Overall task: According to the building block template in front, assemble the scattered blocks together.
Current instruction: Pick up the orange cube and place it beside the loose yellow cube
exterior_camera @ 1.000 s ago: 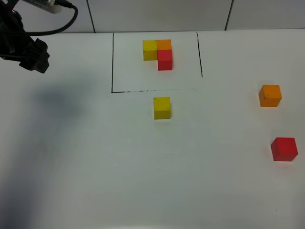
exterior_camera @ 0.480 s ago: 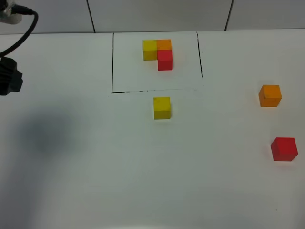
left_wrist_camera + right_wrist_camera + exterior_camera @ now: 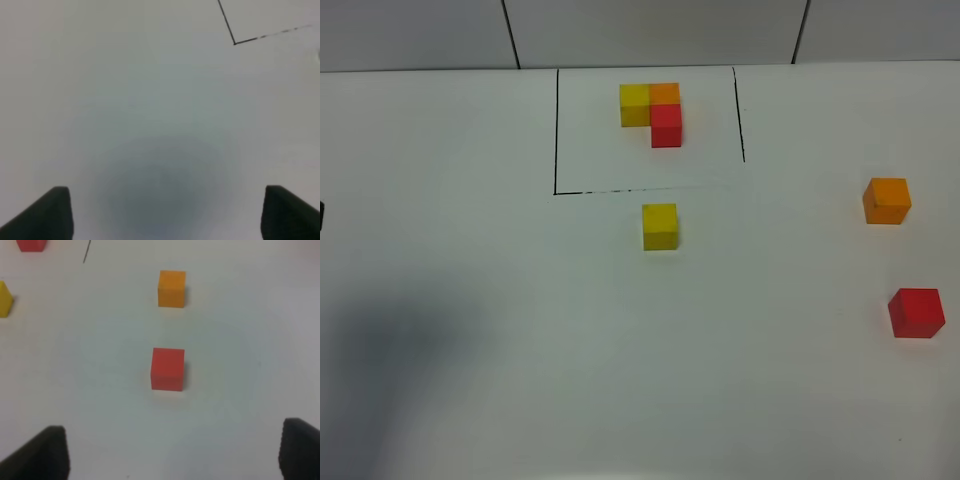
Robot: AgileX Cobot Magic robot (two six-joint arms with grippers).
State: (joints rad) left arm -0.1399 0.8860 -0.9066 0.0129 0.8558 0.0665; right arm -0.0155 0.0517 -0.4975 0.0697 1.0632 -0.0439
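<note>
The left arm has pulled out of the overhead view, so nothing is joined yet: the yellow cube (image 3: 660, 226) sits near the template (image 3: 652, 112), the orange cube (image 3: 887, 200) and red cube (image 3: 916, 312) well off to the right. The left gripper (image 3: 165, 220) and right gripper (image 3: 172, 457) are both spread wide and empty, the right one facing the red cube.

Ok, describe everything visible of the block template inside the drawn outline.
The building block template is three small plain cubes joined in an L: a yellow cube and an orange cube side by side, a red cube on the orange one's near side. Surfaces look smooth and matte. It lies flat on the white table, inside the black drawn outline, toward its far end. Nothing else touches it.
</note>
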